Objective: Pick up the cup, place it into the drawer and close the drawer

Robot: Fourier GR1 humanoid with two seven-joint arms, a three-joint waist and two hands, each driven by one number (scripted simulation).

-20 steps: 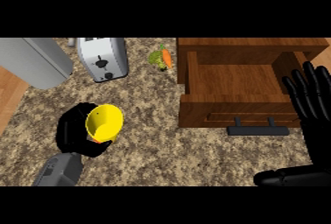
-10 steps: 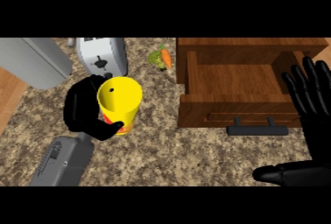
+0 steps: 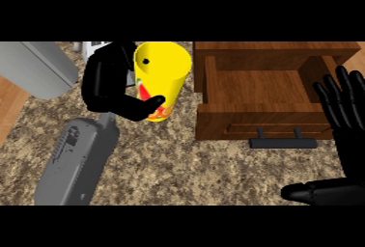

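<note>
Cup (image 3: pixel 162 67), tall, yellow, red-orange patch near base, left hand (image 3: pixel 105 82) fingers (image 3: pixel 143 107) curled round it, right hand (image 3: pixel 349 142) fingers spread.

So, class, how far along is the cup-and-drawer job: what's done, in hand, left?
Done: the left robot hand is curled round the tall yellow cup. In hand: carrying it; it is left of the open wooden drawer, not inside. Left: placing it in, then closing the drawer. The right robot hand rests open at right.

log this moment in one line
left hand: shut on tall yellow cup | cup: left of open brown wooden drawer | right hand: open, right edge
</note>
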